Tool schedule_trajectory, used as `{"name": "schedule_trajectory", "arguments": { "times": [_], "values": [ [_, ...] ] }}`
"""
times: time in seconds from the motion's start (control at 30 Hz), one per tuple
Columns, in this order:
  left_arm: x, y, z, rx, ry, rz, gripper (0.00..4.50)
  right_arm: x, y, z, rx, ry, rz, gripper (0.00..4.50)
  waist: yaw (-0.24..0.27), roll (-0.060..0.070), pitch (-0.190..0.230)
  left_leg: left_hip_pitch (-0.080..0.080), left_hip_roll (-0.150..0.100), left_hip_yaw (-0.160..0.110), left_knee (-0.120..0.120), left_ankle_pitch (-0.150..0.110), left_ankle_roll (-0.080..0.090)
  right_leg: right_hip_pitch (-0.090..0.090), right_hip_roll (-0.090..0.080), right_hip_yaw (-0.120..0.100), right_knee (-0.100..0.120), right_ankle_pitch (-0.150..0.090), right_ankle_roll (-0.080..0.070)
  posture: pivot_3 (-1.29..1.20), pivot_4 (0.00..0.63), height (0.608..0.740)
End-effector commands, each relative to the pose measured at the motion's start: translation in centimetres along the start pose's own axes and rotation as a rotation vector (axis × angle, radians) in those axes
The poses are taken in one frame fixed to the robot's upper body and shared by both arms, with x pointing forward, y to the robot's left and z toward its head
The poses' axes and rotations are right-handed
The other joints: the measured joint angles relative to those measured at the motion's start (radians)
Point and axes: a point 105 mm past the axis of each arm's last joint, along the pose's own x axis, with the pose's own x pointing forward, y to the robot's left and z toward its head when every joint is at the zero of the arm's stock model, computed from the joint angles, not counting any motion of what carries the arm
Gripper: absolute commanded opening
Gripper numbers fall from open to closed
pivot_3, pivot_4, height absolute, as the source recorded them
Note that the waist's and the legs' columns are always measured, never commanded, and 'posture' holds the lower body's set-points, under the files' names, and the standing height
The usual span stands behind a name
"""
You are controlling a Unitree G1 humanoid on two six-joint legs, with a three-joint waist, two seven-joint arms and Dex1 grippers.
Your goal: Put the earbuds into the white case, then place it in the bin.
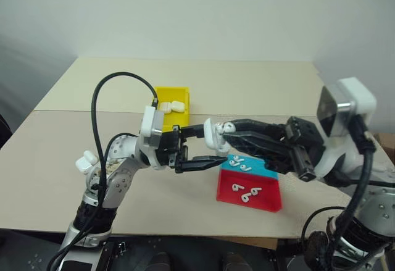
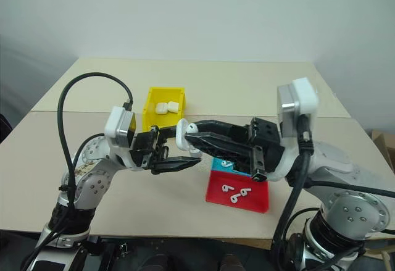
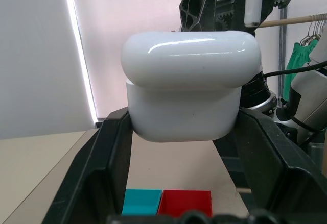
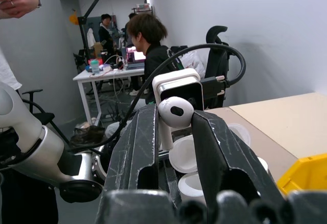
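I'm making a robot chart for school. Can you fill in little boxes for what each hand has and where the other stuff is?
left gripper: shut on the white case, held above the table
case lid: hinged open, seen in the right wrist view
right gripper: shut on an earbud, right by the open case
yellow bin: on the table behind the grippers, two white cases inside
red-and-blue tray: on the table under the right gripper, loose earbuds on it
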Motion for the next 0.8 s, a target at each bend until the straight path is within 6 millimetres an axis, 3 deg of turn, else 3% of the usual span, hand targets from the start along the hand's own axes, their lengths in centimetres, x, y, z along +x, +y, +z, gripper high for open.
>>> {"name": "schedule_trajectory", "arguments": {
  "times": [0.03, 0.8],
  "values": [
    [0.1, -0.3, 0.7, 0.051, -0.008, -0.016, 2.72, 0.1, 0.1, 0.4, -0.037, -0.023, 0.001, 1.19, 0.001, 0.000, 0.000, 0.000, 0.000, 0.000, 0.000, 0.000, 0.000, 0.000, 0.000, 0.000, 0.000, 0.000, 0.000, 0.00, 0.150, 0.740],
    [0.0, -0.4, 0.5, 0.067, -0.013, -0.006, 2.72, -0.2, -0.5, -1.9, -0.054, 0.064, -0.031, 1.19, 0.005, 0.000, 0.000, 0.000, 0.000, 0.000, 0.000, 0.000, 0.000, 0.000, 0.000, 0.000, -0.001, 0.000, 0.000, 0.00, 0.150, 0.740]
  ]
}}
